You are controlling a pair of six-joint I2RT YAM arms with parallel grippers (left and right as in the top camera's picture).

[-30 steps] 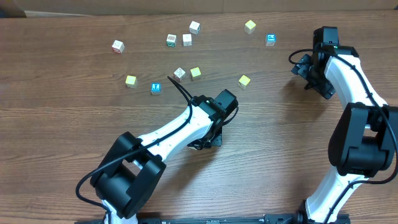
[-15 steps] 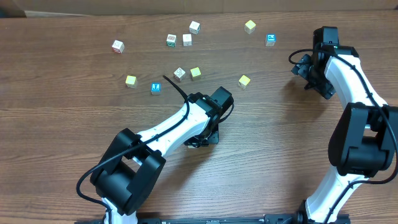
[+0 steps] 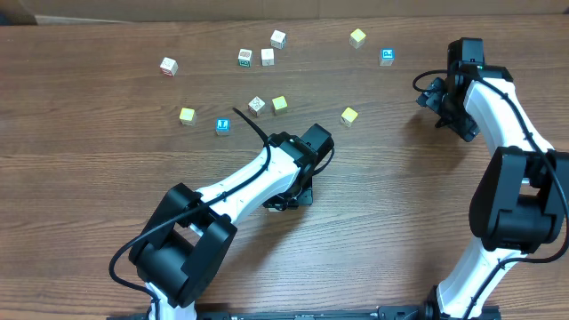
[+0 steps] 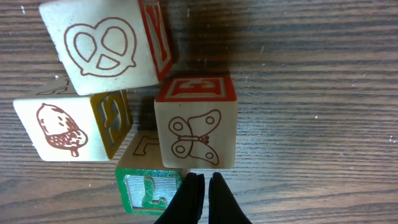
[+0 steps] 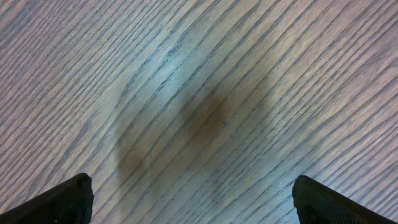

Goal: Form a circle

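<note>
The circle shows only in the left wrist view, as a tight group of cubes: a pretzel cube (image 4: 112, 46), an acorn cube (image 4: 65, 127), a butterfly cube (image 4: 196, 127) and a green-faced cube (image 4: 146, 190). My left gripper (image 4: 204, 178) is shut and empty. Its tips sit at the butterfly cube's near edge, beside the green-faced cube. In the overhead view the left gripper (image 3: 286, 201) and its arm hide the group. My right gripper (image 5: 193, 186) stands wide open over bare wood, at the far right of the overhead view (image 3: 447, 111).
Loose cubes lie scattered across the back of the table: whitish ones (image 3: 168, 65) (image 3: 268, 56) (image 3: 278, 38), yellow ones (image 3: 187, 115) (image 3: 348, 116) (image 3: 357, 37) and blue-faced ones (image 3: 222, 125) (image 3: 387, 56). A cardboard wall (image 3: 267, 7) runs along the far edge.
My left arm slid slightly to the left a second ago and has since held still, gripper shut. The right arm has not moved.
</note>
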